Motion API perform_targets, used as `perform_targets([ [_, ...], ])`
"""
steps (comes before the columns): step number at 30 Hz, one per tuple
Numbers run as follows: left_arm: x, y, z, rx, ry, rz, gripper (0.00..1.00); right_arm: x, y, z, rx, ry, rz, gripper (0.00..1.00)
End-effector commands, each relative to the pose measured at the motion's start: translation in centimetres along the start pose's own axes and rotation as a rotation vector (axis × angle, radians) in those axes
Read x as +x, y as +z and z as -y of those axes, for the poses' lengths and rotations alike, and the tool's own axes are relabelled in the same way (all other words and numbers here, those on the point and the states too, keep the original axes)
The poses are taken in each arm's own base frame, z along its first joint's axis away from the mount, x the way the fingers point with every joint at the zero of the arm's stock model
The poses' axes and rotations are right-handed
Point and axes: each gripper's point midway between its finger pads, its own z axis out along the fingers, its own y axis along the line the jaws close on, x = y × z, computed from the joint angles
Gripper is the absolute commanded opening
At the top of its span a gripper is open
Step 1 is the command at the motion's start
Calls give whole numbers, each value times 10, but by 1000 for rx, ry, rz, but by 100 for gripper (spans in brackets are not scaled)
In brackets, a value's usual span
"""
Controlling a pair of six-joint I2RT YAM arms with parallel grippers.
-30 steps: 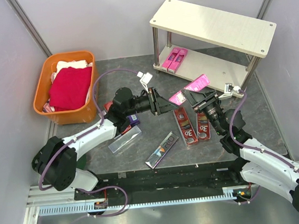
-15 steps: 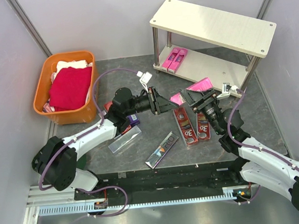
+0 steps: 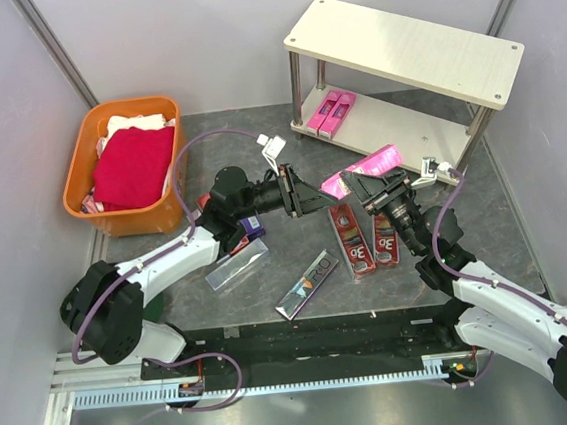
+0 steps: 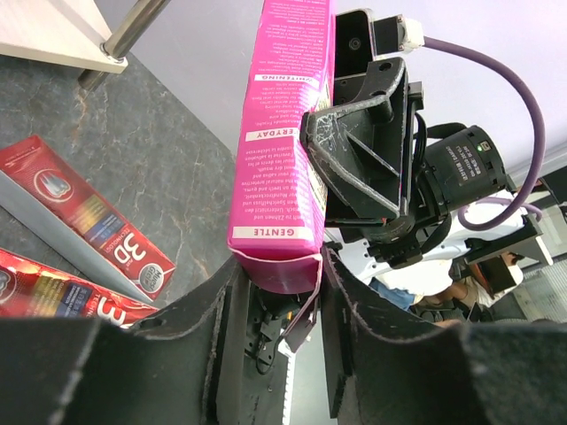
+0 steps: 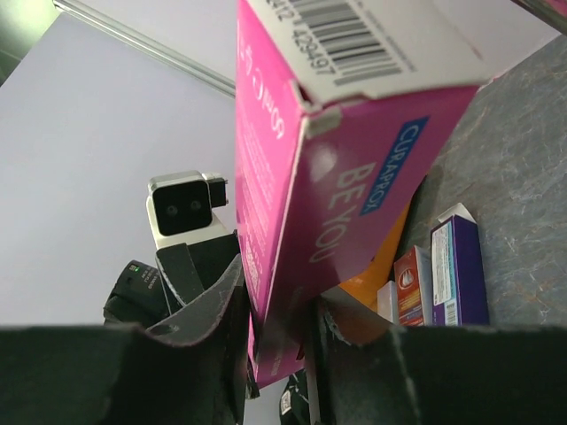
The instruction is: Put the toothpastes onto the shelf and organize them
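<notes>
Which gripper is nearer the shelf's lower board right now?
Right. The right gripper, gripping the pink carton, is just in front of the lower board. The left gripper is open at the same carton's other end, farther left, away from the shelf.

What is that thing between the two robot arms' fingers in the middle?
A pink toothpaste carton. The right fingers pinch it and the left fingers are open at its end, plainest in the two wrist views.
</notes>
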Motion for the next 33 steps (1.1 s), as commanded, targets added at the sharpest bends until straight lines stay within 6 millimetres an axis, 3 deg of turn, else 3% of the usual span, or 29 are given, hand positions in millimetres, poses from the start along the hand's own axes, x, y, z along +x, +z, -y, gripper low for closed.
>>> perform_targets([
  [1,-24,-6,20,46,66,75,44,-7,2,-23,-66,-19,10,26],
  [5,-26,-6,22,62,65,71,52,-7,0,-22,-63,-20,12,26],
  [8,-31,-7,25,62,71,91,66,-9,-1,-23,-62,-21,18,26],
  [10,-33,-8,25,54,73,104,68,-9,-2,-22,-57,-24,18,26],
  [15,-32,-5,24,68,59,91,54,-10,-1,-22,-54,-22,20,27],
  [17,-30,-4,25,81,45,80,39,-9,-1,-22,-54,-19,16,28],
  [19,-28,-3,23,87,41,77,31,-8,-1,-22,-56,-19,14,30],
  [23,-24,-5,23,94,41,70,25,-7,0,-22,-56,-19,9,31],
  [28,-25,-9,21,73,48,90,2,-4,2,-19,-49,-17,-3,61],
  [33,-28,-10,13,36,30,101,2,-5,1,-17,-36,-26,-1,84],
])
